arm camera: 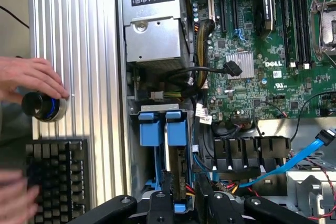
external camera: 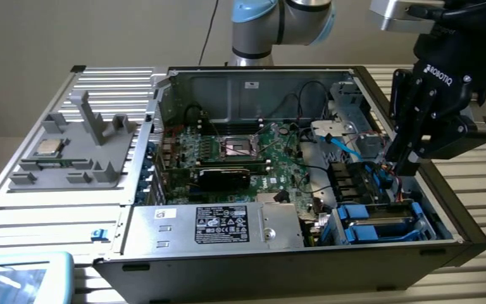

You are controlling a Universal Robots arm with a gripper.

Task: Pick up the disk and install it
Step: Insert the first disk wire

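Note:
The disk [arm camera: 177,169] stands on edge in the drive bay at the case's front corner, its silver side showing between bright blue carrier tabs [arm camera: 176,131]. In the exterior view the disk [external camera: 388,214] sits low in that bay on the exterior view's right. My gripper [external camera: 401,166] hangs a little above the bay, over the case's right wall. In the wrist view my gripper [arm camera: 186,206] has its fingers [arm camera: 159,205] apart on either side of the disk's line, with nothing held between them.
A power supply [external camera: 226,225] lies beside the bay, and the motherboard [external camera: 243,152] and a blue cable [external camera: 344,144] lie farther in. A grey fixture with a processor chip [external camera: 49,147] sits on the slatted table. A person's hand [arm camera: 29,77] rests on a knob [arm camera: 44,107] above a keyboard [arm camera: 55,177].

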